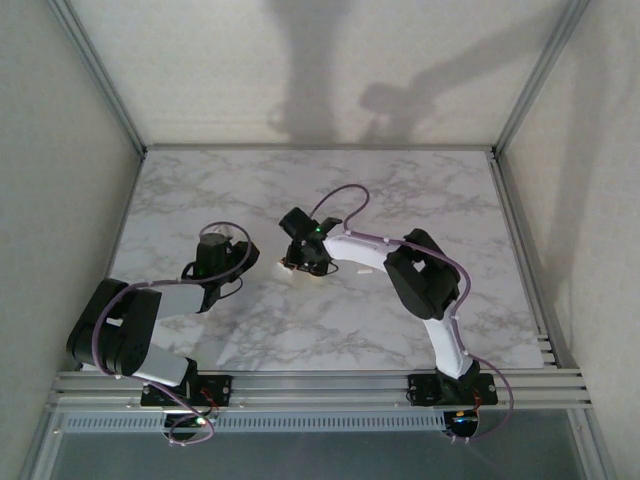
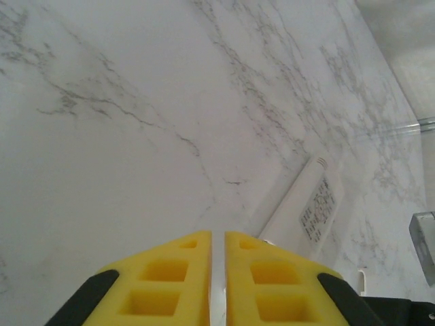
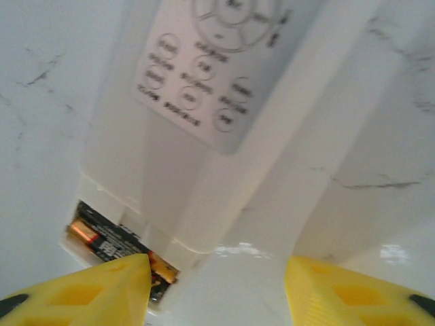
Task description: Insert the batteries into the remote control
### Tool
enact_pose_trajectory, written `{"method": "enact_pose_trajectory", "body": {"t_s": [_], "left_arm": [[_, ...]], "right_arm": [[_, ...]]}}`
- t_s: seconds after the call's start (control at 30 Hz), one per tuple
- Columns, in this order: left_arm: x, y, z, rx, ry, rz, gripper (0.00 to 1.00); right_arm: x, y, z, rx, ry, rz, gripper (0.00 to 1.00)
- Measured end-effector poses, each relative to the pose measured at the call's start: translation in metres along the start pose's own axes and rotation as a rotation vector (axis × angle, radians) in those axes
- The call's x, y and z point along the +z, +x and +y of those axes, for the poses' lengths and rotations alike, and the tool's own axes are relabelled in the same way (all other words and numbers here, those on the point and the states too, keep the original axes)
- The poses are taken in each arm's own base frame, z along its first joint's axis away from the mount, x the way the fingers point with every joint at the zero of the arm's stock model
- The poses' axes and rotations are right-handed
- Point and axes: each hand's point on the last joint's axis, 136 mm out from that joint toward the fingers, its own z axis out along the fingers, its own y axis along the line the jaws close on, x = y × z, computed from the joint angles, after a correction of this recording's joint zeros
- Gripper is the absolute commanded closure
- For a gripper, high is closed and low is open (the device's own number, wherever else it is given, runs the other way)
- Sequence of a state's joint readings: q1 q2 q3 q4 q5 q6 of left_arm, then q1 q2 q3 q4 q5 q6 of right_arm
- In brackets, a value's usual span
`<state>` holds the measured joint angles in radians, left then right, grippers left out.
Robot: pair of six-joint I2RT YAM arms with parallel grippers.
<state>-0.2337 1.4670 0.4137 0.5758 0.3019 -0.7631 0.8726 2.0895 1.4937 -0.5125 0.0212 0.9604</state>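
The remote control [image 3: 224, 88] lies button-side up on the marble bench [image 1: 400, 190], about midway across it, right under the tip of the right arm. At its near end a slot stands open, and one of the batteries [image 3: 102, 241] sits inside, dark with a copper end; there is an orange glint beside it that may be the second, though I cannot say for sure. The right hand [image 3: 217, 261] hovers over that end with its fingers apart. One yellow tip is right at the battery and the other is past the far side of the body, gripping nothing. To me this looks like the seating step, so the next move probably calls for a light press to push the battery flat without shoving the handset along the bench. The left hand [image 2: 218, 234] is off to the left, near the bench, with its fingers nearly together and only a thin slit between them. Just beside it lies a slim white piece with a printed label [image 2: 314, 214], and I cannot tell what that is.
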Motion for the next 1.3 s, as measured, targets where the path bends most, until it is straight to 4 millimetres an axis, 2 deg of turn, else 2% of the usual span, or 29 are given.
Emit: {"method": "enact_pose_trajectory", "body": {"t_s": [0.5, 0.8, 1.17, 1.23, 1.3], "left_arm": [[0.001, 0.005, -0.014, 0.046, 0.059, 0.009, 0.86], [0.006, 0.018, -0.011, 0.055, 0.055, 0.054, 0.85], [0.007, 0.02, -0.011, 0.065, 0.054, 0.061, 0.84], [0.007, 0.02, -0.01, 0.067, 0.054, 0.061, 0.79], [0.007, 0.021, -0.011, 0.074, 0.054, 0.065, 0.69]], "right_arm": [[0.0, -0.001, -0.003, 0.031, -0.057, 0.033, 0.5], [0.002, 0.0, -0.004, 0.006, -0.023, 0.057, 0.5], [0.001, -0.006, -0.005, -0.074, -0.021, 0.055, 0.49], [0.001, -0.01, -0.005, -0.088, -0.035, 0.057, 0.48], [0.001, -0.016, -0.006, -0.089, -0.05, 0.05, 0.41]]}}
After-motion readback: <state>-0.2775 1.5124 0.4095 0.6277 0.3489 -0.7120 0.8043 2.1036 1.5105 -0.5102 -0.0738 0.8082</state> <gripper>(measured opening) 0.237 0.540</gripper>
